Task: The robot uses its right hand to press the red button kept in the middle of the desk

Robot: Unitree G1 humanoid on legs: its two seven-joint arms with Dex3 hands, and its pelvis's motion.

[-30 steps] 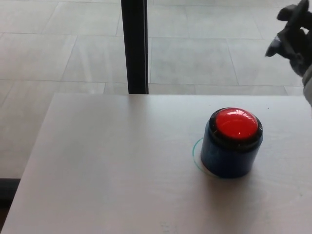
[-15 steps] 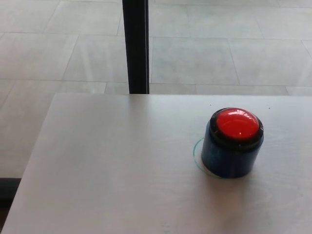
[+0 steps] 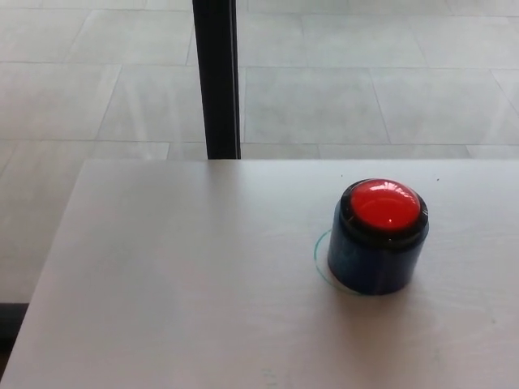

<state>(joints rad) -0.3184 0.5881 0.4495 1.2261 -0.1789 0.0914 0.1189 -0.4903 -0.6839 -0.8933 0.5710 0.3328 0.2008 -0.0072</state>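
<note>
Red button (image 3: 383, 206) domes from a stiff dark housing (image 3: 375, 261) on the desk (image 3: 178, 275); likely firm, pressed squarely on top. Neither hand shows, so their state is unknown.

Button on the desk, pole behind

The button (image 3: 378, 235) stands upright on the desk (image 3: 178, 275), right of the desk's middle and nearer its far edge than its near one. A thin ring (image 3: 319, 261) on the desk surface circles its base. Behind the far edge, left of the button, a pole (image 3: 216, 77) rises from the tiled floor (image 3: 357, 81). No robot fingers are in sight to place anything against.
</note>
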